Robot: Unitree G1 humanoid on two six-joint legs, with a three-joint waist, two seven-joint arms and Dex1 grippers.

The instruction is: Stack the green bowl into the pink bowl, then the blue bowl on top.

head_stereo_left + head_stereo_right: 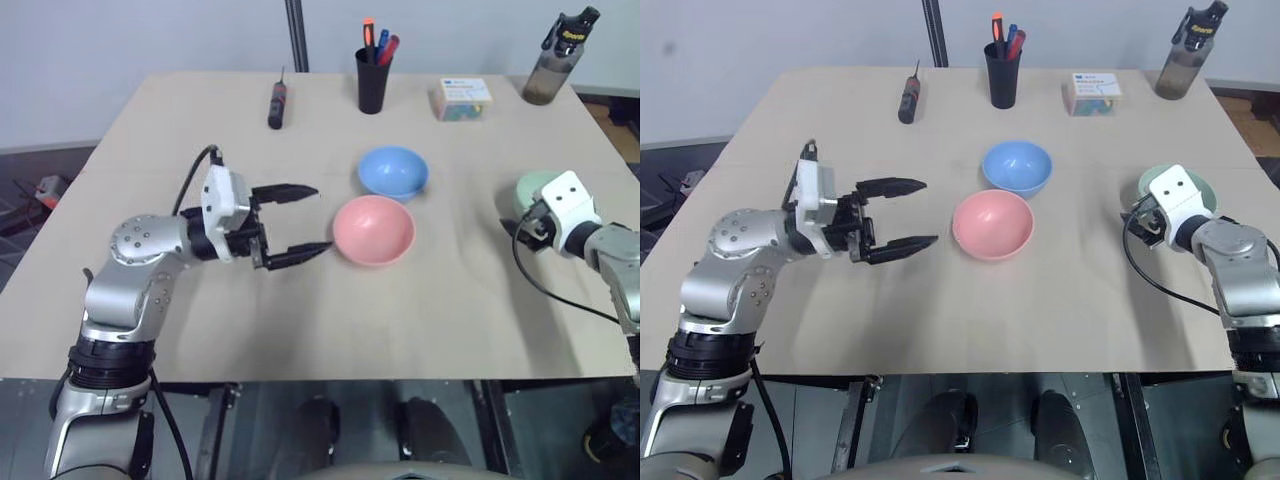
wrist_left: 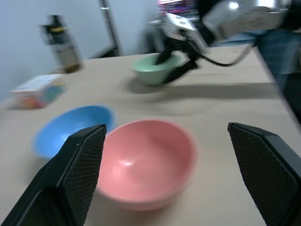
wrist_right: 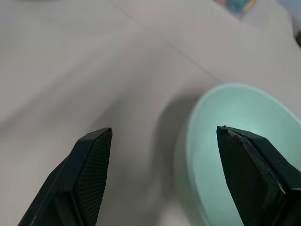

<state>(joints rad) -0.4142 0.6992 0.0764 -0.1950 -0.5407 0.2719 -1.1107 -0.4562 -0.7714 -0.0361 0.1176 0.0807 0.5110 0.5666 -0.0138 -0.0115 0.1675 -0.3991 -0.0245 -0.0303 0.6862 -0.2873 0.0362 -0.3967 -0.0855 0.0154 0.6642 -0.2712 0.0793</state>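
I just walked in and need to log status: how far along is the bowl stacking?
Nothing is stacked yet. The pink bowl and blue bowl sit empty, side by side. In hand: the open right gripper is at the green bowl, not gripping it; the left gripper hangs open beside the pink bowl. Left: both stacking steps.

The left arm [image 1: 140, 265] is built of rounded silver-grey metal housings with small dark screws around the round joint cap; a ribbed black collar rings its lower segment; a black cable loops from the forearm up to a white boxy wrist block; the left gripper [image 1: 300, 222] has two slim black fingers tapering to points, their inner pads [image 2: 84, 160] cross-hatched; the right arm [image 1: 1240, 270] is likewise silver-grey, with a white wrist block bearing two small dark dots and a black cable curving beneath it.
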